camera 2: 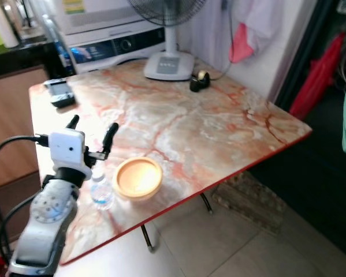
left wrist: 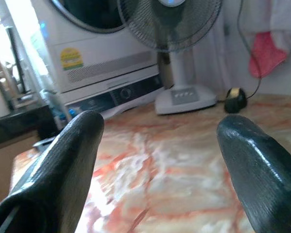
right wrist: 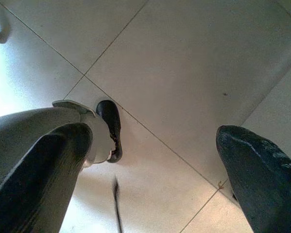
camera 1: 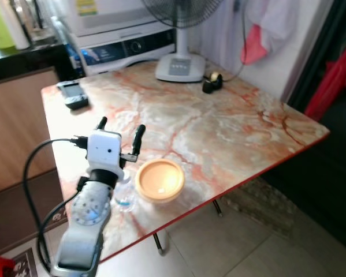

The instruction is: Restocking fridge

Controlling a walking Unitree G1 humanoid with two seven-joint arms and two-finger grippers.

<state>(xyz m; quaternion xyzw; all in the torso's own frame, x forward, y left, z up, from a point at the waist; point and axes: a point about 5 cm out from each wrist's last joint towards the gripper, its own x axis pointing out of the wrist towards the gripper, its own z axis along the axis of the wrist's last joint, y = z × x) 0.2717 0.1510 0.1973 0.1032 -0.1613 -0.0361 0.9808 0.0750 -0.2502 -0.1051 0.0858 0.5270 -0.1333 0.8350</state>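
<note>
Left gripper (camera 1: pixel 120 131) wide open, empty, above small clear water bottle (camera 1: pixel 125 193) beside bowl (camera 1: pixel 159 180); likely light, slick, crushable — grip mid-body.

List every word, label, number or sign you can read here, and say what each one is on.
No text can be read.
Yellow and green sticker on the white appliance: too blurred to read.
Dark control panel on that appliance: markings too small to read.
Button panel on the fan base: too blurred to read.
Dark device at the table's far corner: no legible marks.
</note>
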